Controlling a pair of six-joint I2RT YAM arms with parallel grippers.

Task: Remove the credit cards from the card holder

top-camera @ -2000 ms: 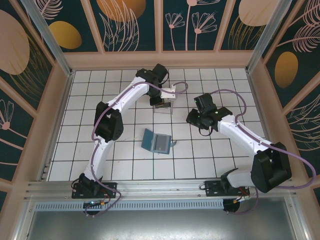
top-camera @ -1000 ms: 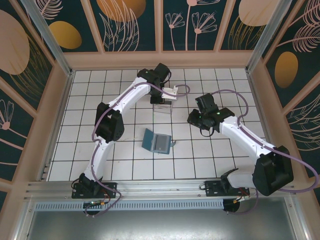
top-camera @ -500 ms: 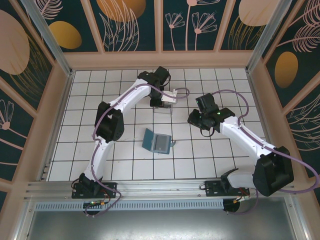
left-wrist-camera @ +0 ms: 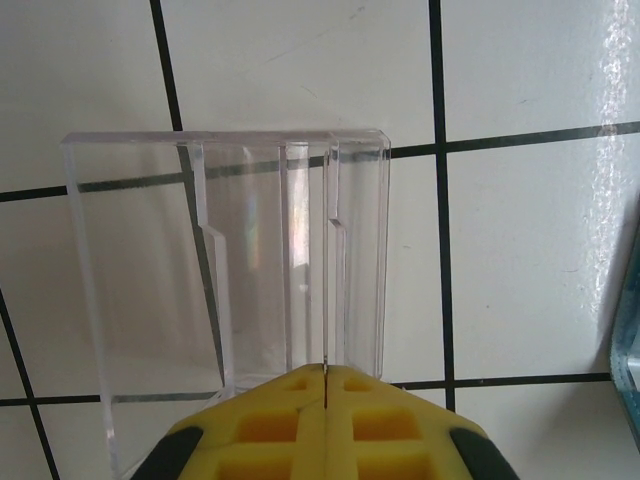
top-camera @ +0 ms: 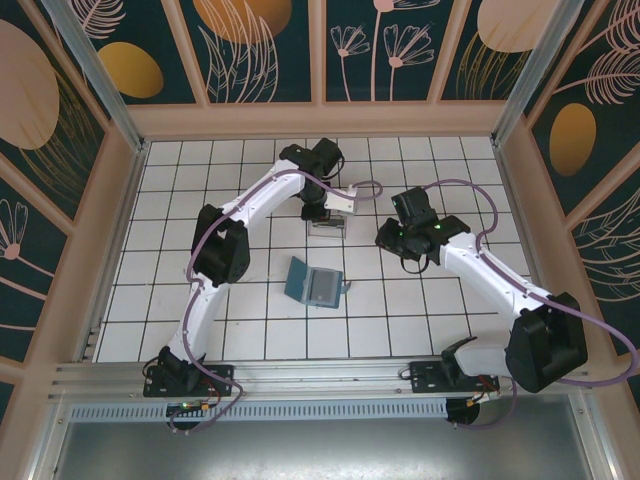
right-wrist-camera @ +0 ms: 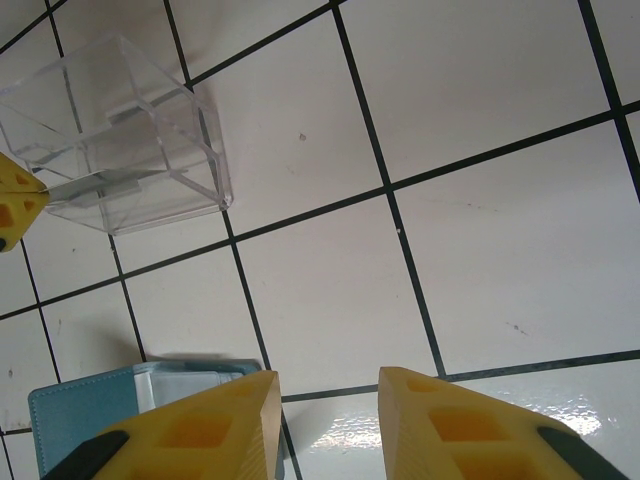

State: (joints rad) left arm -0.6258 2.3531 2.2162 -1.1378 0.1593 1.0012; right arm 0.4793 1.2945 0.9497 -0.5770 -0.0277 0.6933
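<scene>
Two halves of the card holder (top-camera: 313, 285) lay open mid-tabletop (top-camera: 250, 320). Beyond it, my right claw (right-wrist-camera: 325, 385) hung released and empty. Farthest off, my left claw (left-wrist-camera: 325, 375) was clenched above the clear tray (left-wrist-camera: 150, 270). I judged this the drop-off step, so next it must let go, then go back to the holder.

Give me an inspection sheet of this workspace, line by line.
Surface: white tiled table, dark grout lines.
Job's things: card holder lies open, grey inside up; credit cards too small to tell.
Clutter: clear plastic tray, beyond the holder.
Grippers: left gripper shut at the tray's edge; right gripper open over bare tile.
Cables: purple cables, slack loops.
Surroundings: floral wall panels, wooden frame.
</scene>
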